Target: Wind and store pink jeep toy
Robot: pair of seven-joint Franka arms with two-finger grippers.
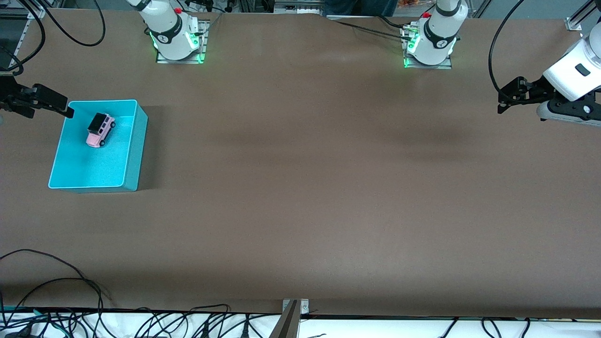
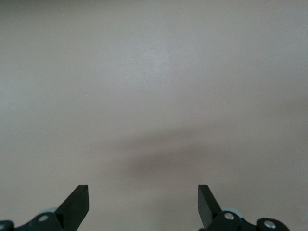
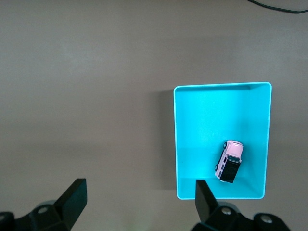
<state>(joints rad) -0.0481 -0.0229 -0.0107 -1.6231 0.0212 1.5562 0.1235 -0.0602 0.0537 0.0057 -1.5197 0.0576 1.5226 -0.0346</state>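
right pincer (image 1: 70,112) cut off by edge

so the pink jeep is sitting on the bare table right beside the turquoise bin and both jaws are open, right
Not quite. The pink jeep is inside the turquoise bin, resting on its floor, not on the bare table beside it; the front view and the right wrist view both show this. The rest holds: the right gripper and the left gripper both have open jaws.

pink jeep toy (image 1: 100,130), upright, inside turquoise bin (image 1: 134,155)
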